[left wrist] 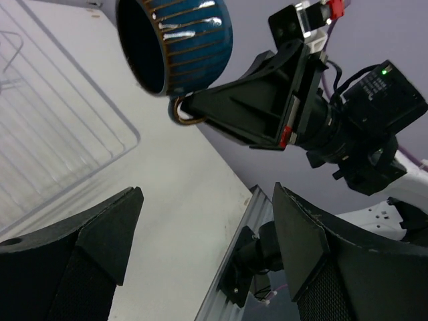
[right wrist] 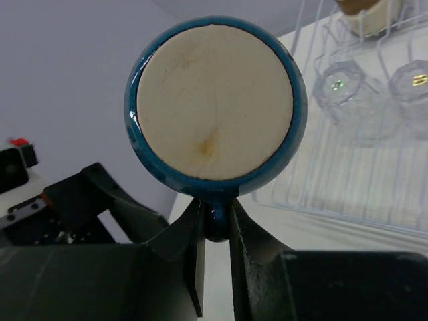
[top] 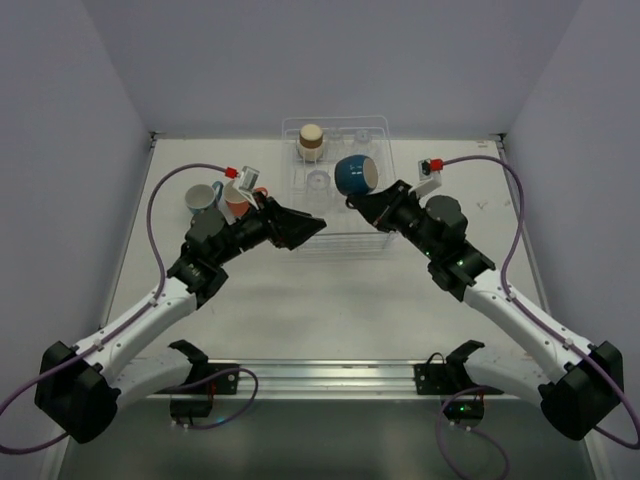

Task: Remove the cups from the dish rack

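**Right arm lifting a blue mug above the dish rack.** The right gripper (right wrist: 215, 233) is pinching the handle of a blue mug (right wrist: 215, 110), with both fingers pressed hard against the loop. It is holding the mug in the air on its side.

The top view is showing where this is happening. The mug is hanging over the right-hand middle of the dish rack (top: 300, 240), which is sitting on the white table (top: 300, 310).

The right wrist camera is catching only the mug's round cream base, ringed in blue glaze. The left wrist camera is giving the opposite face, the dark mouth and the ribbed blue wall. It is also showing the handle disappearing between the black fingers.

The left gripper (left wrist: 207, 192) is hanging with its fingers spread wide and nothing between them. From above it is sitting at the rack's near left corner, well apart from the mug.

Clear tumblers (right wrist: 341, 87) are standing mouth down inside the rack, sharpest from the right wrist. A brown cup (top: 311, 141) is sitting at the rack's far end.

Only the overhead camera is taking in the table left of the rack. There an orange mug (top: 238, 206) and a second blue mug (top: 200, 197) are standing just beside each other, partly hidden by the left arm.
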Controlling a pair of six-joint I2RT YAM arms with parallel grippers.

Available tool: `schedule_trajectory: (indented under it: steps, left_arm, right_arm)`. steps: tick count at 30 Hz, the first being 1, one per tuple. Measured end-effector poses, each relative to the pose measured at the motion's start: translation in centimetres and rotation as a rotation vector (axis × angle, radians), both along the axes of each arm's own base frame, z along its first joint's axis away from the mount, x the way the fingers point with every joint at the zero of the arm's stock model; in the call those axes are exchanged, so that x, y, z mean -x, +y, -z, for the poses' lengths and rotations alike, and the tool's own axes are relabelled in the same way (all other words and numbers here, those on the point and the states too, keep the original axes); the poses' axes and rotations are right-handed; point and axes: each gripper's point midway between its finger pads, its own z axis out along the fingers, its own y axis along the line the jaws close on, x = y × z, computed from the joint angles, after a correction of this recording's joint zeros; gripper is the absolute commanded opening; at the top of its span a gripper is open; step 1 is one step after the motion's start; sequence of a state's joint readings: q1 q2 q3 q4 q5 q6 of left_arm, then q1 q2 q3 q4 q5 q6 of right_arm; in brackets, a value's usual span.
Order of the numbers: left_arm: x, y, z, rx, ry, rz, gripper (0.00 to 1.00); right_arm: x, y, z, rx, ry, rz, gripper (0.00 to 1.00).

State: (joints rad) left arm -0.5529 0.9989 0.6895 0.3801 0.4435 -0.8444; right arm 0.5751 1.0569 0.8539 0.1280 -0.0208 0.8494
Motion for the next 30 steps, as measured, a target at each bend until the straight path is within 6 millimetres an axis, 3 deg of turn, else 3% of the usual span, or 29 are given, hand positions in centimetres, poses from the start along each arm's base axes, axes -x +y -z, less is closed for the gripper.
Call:
schedule_trajectory:
  steps: [5, 13, 19, 22, 23, 25, 26, 29, 30]
  left_arm:
    - [-0.4, -1.6, -1.6, 0.047, -0.031, 0.039, 0.86]
    - [-1.6, -2.5, -3.8, 0.074, -0.086, 0.034, 0.82]
    - [-2.1, -2.6, -4.7, 0.084, -0.128, 0.026, 0.66]
    - [-2.2, -2.7, -5.1, 0.096, -0.147, 0.027, 0.56]
    - [-2.3, -2.8, -5.2, 0.099, -0.152, 0.027, 0.44]
    - [-2.5, -2.8, -5.0, 0.099, -0.151, 0.023, 0.32]
    - [-2.5, -2.9, -5.0, 0.101, -0.147, 0.027, 0.19]
    - [-2.0, -3.2, -5.3, 0.115, -0.15, 0.044, 0.01]
    - [-1.9, -3.2, -5.4, 0.114, -0.149, 0.045, 0.0]
  right_arm:
    - [2.1, 1.9, -0.4, -0.111, 0.009, -0.138, 0.0]
    - [4.4, 3.5, -1.3, -0.223, 0.016, -0.289, 0.0]
    - [5.5, 4.1, -1.2, -0.268, 0.037, -0.352, 0.0]
    - [5.9, 4.6, -1.5, -0.292, 0.039, -0.387, 0.0]
    - [5.9, 4.9, -1.4, -0.298, 0.043, -0.399, 0.0]
    - [6.1, 5.6, -1.2, -0.307, 0.056, -0.421, 0.0]
    - [6.0, 5.8, -1.1, -0.312, 0.06, -0.422, 0.0]
    - [6.0, 6.5, -0.6, -0.317, 0.081, -0.435, 0.0]
    - [6.1, 6.6, -0.5, -0.32, 0.085, -0.438, 0.0]
